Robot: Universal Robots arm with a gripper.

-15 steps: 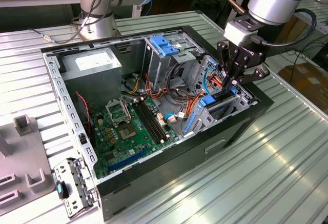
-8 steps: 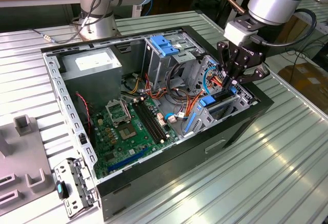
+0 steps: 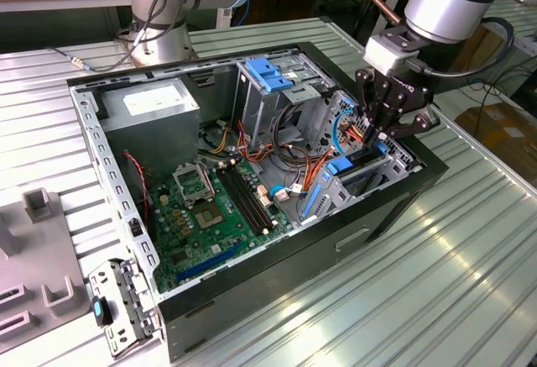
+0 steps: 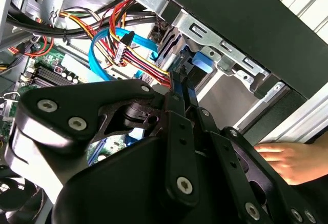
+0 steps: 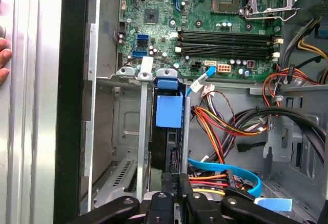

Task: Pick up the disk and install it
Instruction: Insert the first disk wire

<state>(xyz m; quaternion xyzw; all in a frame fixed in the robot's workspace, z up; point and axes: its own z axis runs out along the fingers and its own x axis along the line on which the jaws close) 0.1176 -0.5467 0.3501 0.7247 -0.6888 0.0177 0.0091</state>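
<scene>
The disk [image 5: 168,112] stands on edge in the drive bay of the computer case [image 3: 277,279], the claw [image 3: 379,132] pinched shut on its end.

place: robotics lab/workshop
evidence: open PC case [image 3: 403,207] on ribbed metal table [image 3: 470,283], second arm base [image 3: 159,14] (upper left), wooden benches behind
</scene>
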